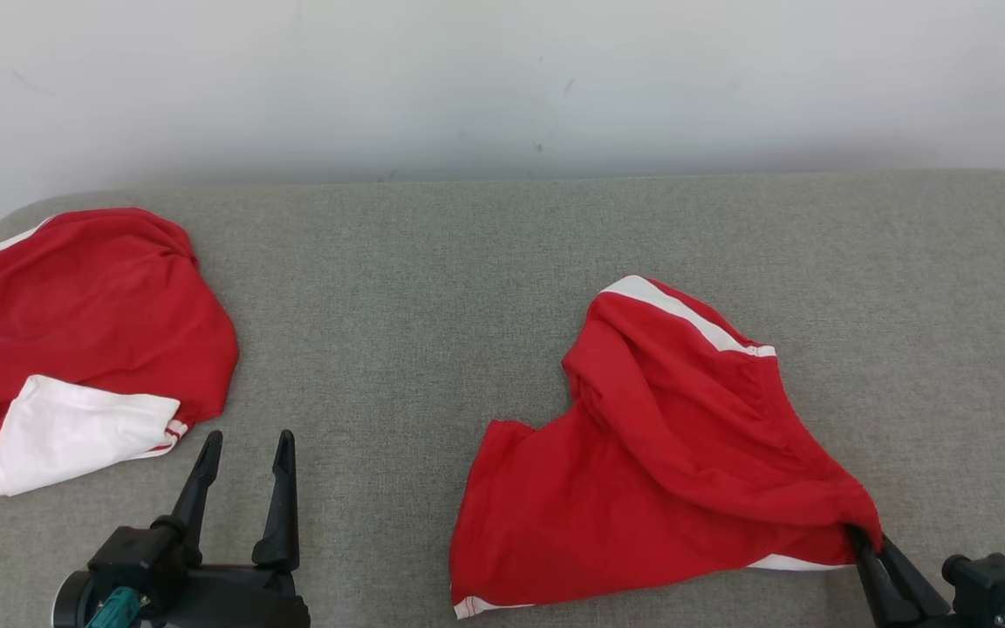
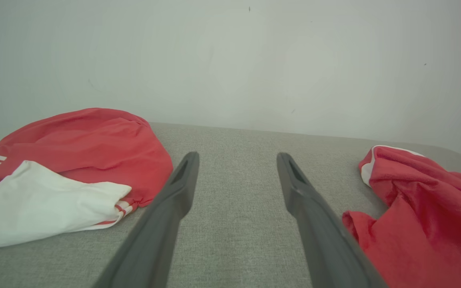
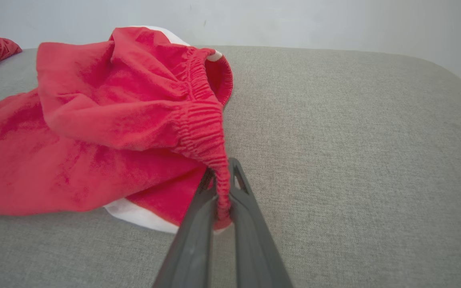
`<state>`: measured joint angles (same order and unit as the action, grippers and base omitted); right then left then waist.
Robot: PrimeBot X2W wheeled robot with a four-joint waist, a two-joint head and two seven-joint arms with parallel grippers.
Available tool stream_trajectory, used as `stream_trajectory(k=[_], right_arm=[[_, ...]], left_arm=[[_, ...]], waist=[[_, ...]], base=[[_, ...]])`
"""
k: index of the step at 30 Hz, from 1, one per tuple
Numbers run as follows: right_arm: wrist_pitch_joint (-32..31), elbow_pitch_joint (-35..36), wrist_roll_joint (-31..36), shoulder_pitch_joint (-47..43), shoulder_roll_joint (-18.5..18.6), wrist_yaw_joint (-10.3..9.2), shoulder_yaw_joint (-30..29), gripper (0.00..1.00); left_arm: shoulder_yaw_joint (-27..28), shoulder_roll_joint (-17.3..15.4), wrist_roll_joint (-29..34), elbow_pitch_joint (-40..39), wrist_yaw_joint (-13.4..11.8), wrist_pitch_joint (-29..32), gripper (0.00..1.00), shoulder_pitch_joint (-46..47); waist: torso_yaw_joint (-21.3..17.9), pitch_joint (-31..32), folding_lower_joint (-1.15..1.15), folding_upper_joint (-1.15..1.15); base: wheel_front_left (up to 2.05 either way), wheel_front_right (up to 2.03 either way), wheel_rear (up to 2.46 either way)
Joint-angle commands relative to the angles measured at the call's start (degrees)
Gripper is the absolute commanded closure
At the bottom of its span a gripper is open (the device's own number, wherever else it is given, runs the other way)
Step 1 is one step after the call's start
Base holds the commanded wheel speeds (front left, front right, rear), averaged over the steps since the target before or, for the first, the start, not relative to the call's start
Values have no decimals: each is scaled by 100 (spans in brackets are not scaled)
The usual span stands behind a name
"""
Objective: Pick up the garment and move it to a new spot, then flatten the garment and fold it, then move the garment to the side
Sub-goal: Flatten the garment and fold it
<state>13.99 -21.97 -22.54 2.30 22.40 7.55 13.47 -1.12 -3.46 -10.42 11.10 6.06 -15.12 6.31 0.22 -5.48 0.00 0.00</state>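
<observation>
In the head view the garment (image 1: 668, 436), red shorts with white trim, lies crumpled on the right half of the grey surface (image 1: 468, 288), its lower right corner drawn into a point at the right gripper (image 1: 860, 536). That gripper enters from the lower right corner, its dark fingers slanting up and to the left, clamped on the drawn-out corner of cloth. The left gripper (image 1: 245, 445) sits at the lower left with its fingers pointing up the view, spread apart and holding nothing, well apart from the garment. A second garment (image 1: 92, 323), red with a white panel, lies bunched just up and to the left of it. A pale wall (image 1: 502, 78) rises behind the surface. In the left wrist view the left gripper (image 2: 236, 158) hangs low over bare surface, fingers wide apart, with the second garment (image 2: 86, 152) to their left and the garment (image 2: 426, 208) at the right edge, just beside the right finger. In the right wrist view the right gripper (image 3: 220, 176) is pinched on the garment's gathered elastic waistband, which runs down between the two fingers; the rest of the garment (image 3: 114, 120) spreads up and to the left of them across the surface (image 3: 354, 140), a white edge showing beneath it.
</observation>
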Motion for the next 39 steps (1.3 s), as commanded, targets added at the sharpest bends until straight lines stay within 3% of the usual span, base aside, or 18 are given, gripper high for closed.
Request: stream_trajectory(k=[1,10,20,21,22,23,31,39], right_arm=[[-65,144,-73,-125,-74,-13,-85,100],[-373,386,55,90,-102,-13,-42,100],[-432,-778,-118,933,18,-13,27,100],[-413,-905,-143,995,-7,-13,36,89],[-381,-1023,-190,1046,-40,-13,36,12],[-344,-1096,-202,1094,-53,-13,62,0],[61,-1000,-248,1067,-112,-13,62,0],[124,301,59,599,-291,-13,-419,0]], left_arm=[[22,17,39,17,13,-5,0,24],[-41,34,53,114,59,-4,0,100],[-79,47,36,152,91,-4,0,20],[-79,49,38,157,77,-4,0,12],[-81,50,40,164,77,-5,0,6],[-76,50,41,167,78,-4,0,-7],[-7,54,63,126,68,-5,0,-53],[53,54,76,74,70,-4,0,-43]], waist=[[-8,2,0,0],[127,75,0,0],[365,80,0,0],[371,87,0,0],[379,100,0,0],[381,111,0,0],[257,149,0,0],[50,112,0,0]], base=[[0,0,0],[0,0,0],[0,0,0],[0,0,0],[0,0,0],[0,0,0],[0,0,0],[0,0,0]])
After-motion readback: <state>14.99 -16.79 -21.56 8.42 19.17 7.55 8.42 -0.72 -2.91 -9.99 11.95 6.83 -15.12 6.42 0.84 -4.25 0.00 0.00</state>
